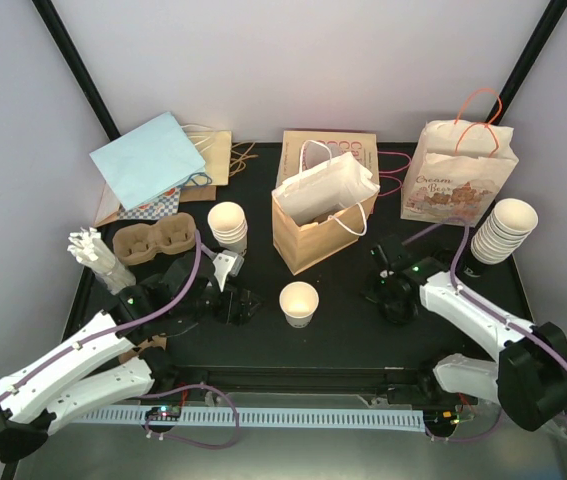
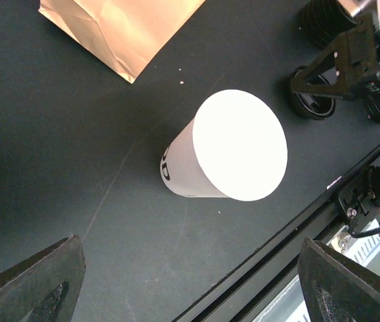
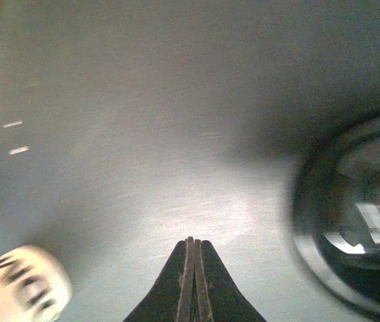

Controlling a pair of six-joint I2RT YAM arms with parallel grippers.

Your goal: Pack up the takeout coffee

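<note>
One loose cup (image 1: 299, 303), two cup stacks (image 1: 228, 225)

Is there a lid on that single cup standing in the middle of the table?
No, the cup stands upright on the table with its mouth open and its pale inside showing from above.

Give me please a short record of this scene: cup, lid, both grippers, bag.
cup: upright on table, without lid
left gripper: open, facing cup, not touching
right gripper: shut, empty
lid: black, on table beside right gripper
bag: brown, upright behind cup
</note>
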